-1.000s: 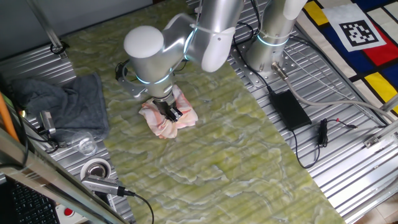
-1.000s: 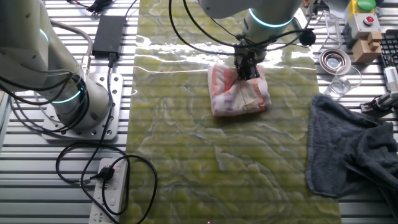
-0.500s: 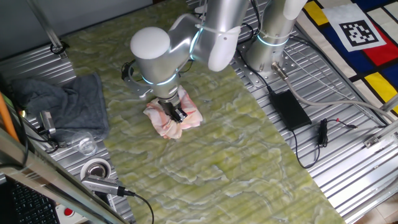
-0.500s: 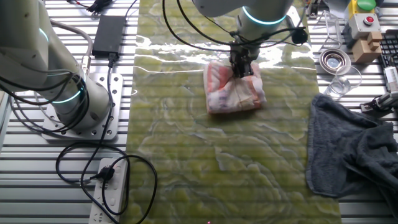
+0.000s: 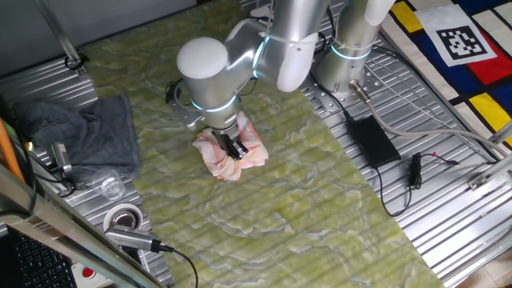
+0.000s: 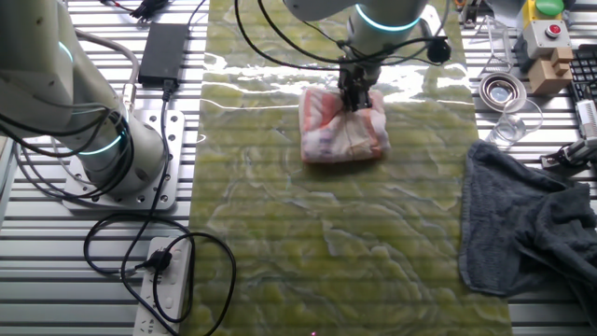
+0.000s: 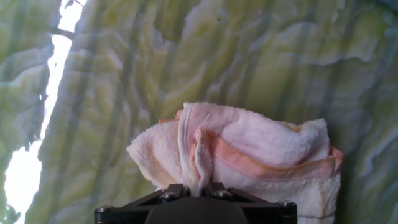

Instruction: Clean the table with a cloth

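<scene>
Pink-striped cloth has slid along the marbled desk, away from the grey towel, over the last second. The tool seems pinched shut on its bunched fold, so wiping is underway.

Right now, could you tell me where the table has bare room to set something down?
The table is bare between the cloth under the tool and its near edge. The side by the grey towel and glass is crowded.
</scene>
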